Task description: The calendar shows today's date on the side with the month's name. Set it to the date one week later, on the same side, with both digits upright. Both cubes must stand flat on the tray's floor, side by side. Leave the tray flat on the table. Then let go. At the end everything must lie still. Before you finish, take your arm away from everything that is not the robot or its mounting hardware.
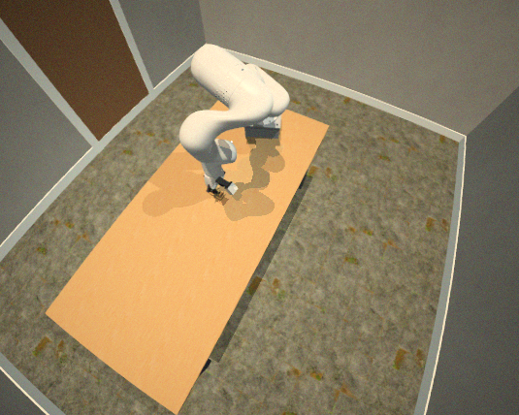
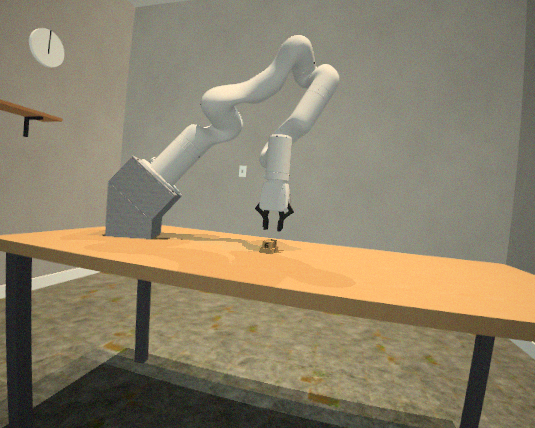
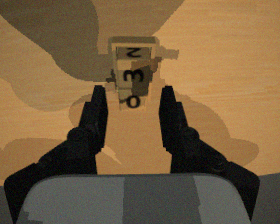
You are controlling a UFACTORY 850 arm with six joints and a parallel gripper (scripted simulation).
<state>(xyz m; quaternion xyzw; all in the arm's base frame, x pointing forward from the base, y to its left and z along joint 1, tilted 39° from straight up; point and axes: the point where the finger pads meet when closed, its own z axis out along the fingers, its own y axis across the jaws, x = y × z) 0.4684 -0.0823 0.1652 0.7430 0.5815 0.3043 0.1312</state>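
The small tan calendar tray [image 2: 269,251] [image 3: 133,40] stands on the table under my gripper; the top view shows it small and blurred. In the wrist view three marks show in a row, each turned sideways: a 2 or N at the far end, a 3 [image 3: 134,75] in the middle and a 0 or 6 at the near end. The split between the two cubes is unclear there. A cube [image 2: 267,245] shows what looks like a 6 in the wrist view. My gripper [image 1: 222,188] [image 2: 273,229] [image 3: 133,98] is partly open and empty, pointing down above the tray.
The wooden table [image 1: 143,271] [image 2: 407,280] carries the arm's grey base [image 2: 132,205] at one end. Arm shadows fall over and around the tray. A wall shelf [image 2: 22,109] and a clock [image 2: 46,47] are far off.
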